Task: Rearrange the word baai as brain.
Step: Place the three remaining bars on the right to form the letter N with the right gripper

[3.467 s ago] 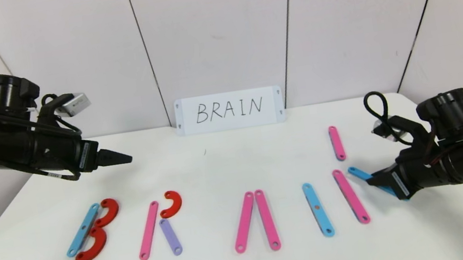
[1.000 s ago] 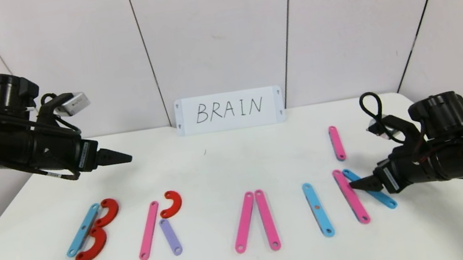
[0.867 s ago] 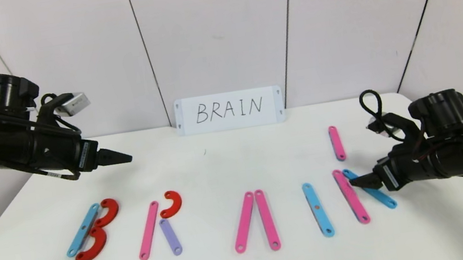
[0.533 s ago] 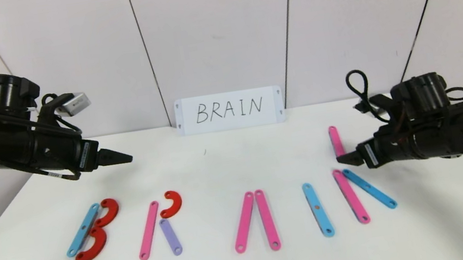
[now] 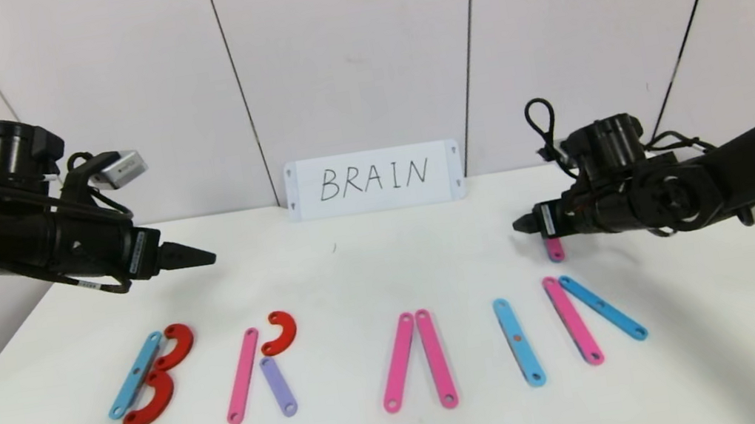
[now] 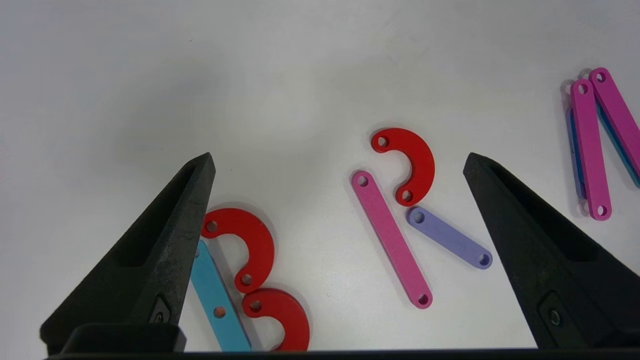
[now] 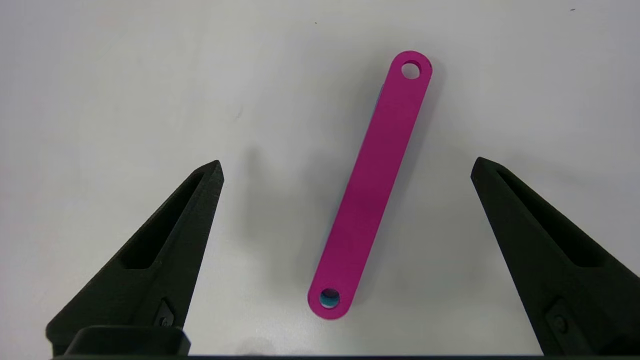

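Note:
The strip letters lie in a row on the white table (image 5: 357,275). From the left there is a light-blue strip (image 5: 136,374) with two red curves (image 5: 173,346), then a pink strip (image 5: 242,376) with a red curve (image 5: 279,331) and a purple strip (image 5: 278,386). After them come two pink strips (image 5: 398,362), a light-blue strip (image 5: 518,342), and a pink strip (image 5: 572,320) meeting a blue strip (image 5: 603,308). My right gripper (image 5: 522,225) hovers open over a loose pink strip (image 7: 372,185), whose near end shows in the head view (image 5: 554,250). My left gripper (image 5: 193,257) is open and empty above the far left.
A white card (image 5: 374,180) with handwritten BRAIN stands against the back wall. The table's right edge is near my right arm (image 5: 716,176). In the left wrist view the pink strip (image 6: 391,239), red curve (image 6: 410,162) and purple strip (image 6: 449,238) lie below the open fingers.
My right gripper slid the blue strip against the pink one, let go, then rose and moved back to above the loose pink strip. The left arm has not moved.

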{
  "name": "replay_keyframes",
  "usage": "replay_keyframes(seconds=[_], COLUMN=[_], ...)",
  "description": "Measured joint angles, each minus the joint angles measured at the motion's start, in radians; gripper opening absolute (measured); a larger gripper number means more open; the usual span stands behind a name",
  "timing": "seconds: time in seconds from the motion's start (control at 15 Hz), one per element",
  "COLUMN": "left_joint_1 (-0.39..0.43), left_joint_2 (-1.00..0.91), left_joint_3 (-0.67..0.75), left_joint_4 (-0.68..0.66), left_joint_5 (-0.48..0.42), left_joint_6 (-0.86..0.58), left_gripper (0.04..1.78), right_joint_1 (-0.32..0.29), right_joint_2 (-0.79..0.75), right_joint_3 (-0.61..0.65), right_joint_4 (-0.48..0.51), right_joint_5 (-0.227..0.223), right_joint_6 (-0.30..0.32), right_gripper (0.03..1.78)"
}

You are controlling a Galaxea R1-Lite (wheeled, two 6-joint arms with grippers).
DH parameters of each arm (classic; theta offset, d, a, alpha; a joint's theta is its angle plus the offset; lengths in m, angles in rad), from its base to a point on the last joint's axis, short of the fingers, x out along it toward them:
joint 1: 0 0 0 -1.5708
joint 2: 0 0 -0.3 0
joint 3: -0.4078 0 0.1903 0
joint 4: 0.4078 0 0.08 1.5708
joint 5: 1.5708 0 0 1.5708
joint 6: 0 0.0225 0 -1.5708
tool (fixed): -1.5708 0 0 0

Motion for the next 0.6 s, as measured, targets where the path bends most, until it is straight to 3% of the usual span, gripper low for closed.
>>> replay_keyframes(seconds=[0.33,0.6], left_joint_1=[0.000,0.000], left_joint_2=[0.000,0.000], left_joint_3=[0.000,0.000], left_joint_4=[0.000,0.000], left_joint_5=[0.000,0.000], left_joint_6=[0.000,0.000], left_gripper=[1.74,1.74], right_joint_1=[0.002,0.002], right_joint_2=[0.050,0.065], right_joint_3=[-0.026,-0.029], right_joint_4=[0.000,0.000], right_joint_5=[0.001,0.001], right_joint_6=[0.024,0.024], right_gripper=[1.71,1.37])
